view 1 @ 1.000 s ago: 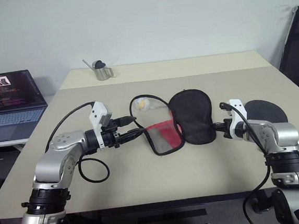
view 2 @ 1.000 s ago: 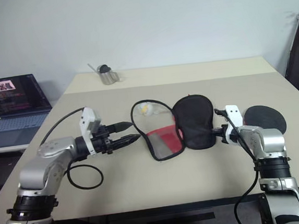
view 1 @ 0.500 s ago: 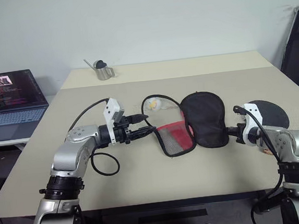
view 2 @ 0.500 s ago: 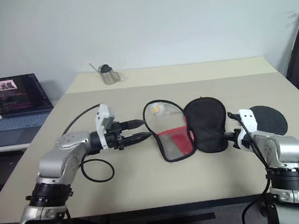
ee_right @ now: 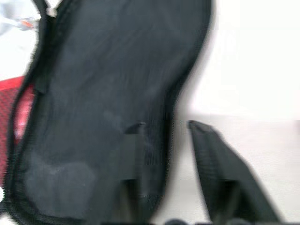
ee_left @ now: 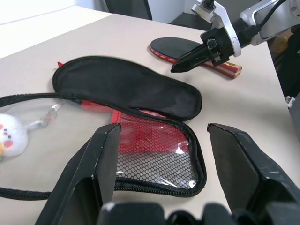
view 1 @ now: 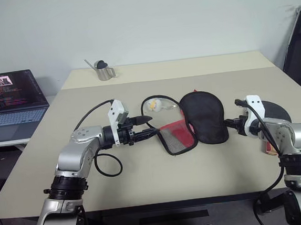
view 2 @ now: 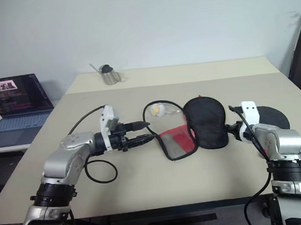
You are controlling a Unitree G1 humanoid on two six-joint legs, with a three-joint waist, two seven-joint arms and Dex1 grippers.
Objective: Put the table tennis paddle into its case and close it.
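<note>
My right hand has just spread, releasing the case; the table tennis paddle beside it comes next; my left hand stays spread.

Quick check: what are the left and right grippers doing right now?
Left gripper: open, holding nothing, at the case.
Right gripper: open, holding nothing, at the case's edge.

Black case flap ahead, right gripper fingers parted

My left arm bent inward, its claw level and pointing right with fingers spread, my right arm reaching forward, its claw pointing left, fingers parted in my right wrist view
</note>
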